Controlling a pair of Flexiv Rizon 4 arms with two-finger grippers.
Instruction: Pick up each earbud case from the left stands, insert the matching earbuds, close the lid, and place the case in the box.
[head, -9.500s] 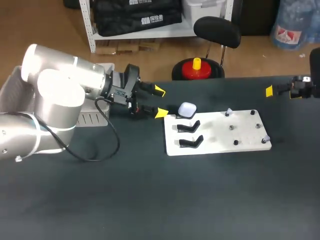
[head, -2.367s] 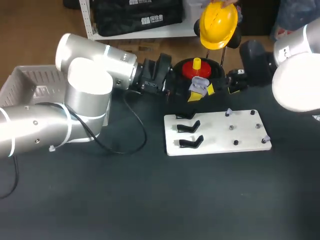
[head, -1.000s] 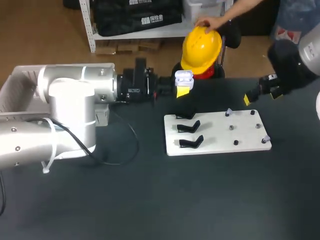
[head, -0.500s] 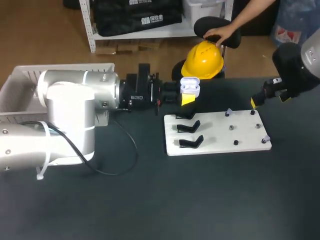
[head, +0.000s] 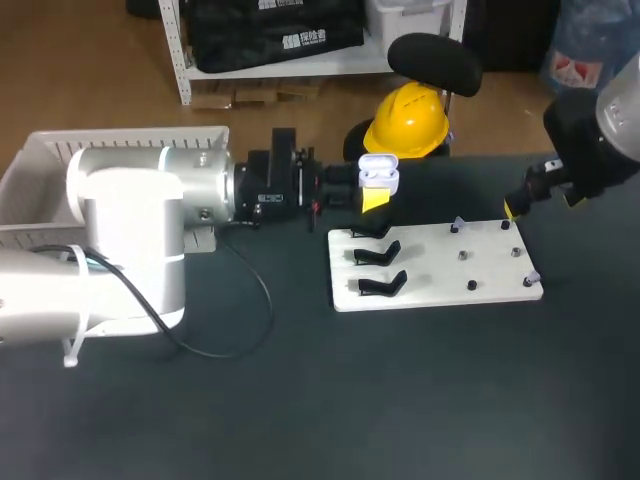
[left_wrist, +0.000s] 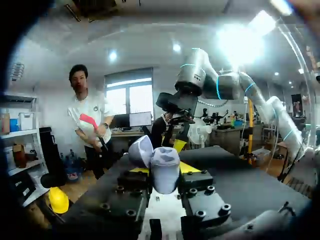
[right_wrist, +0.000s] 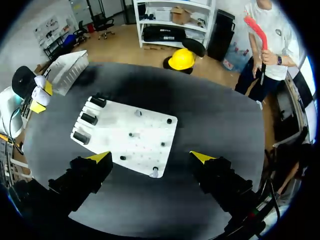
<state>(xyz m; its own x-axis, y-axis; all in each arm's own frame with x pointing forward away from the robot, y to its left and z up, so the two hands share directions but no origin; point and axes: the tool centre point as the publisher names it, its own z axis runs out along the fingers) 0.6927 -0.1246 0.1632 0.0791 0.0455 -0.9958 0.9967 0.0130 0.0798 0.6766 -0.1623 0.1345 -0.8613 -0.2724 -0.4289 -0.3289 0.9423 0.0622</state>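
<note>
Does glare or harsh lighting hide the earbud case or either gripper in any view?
Head view: glare whitens the left arm's glossy silver shell, yet the open white earbud case in the left gripper reads fine. Left wrist view: ceiling lights flare beyond the gripper, leaving the case backlit and grey. Right wrist view: even light; the open right gripper and white stand board are plain.

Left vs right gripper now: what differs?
Left gripper is shut on the open earbud case; right gripper is open, empty. Left gripper sits by the black stands; right gripper hangs over the white board's opposite end. Both have yellow-tipped fingers.
</note>
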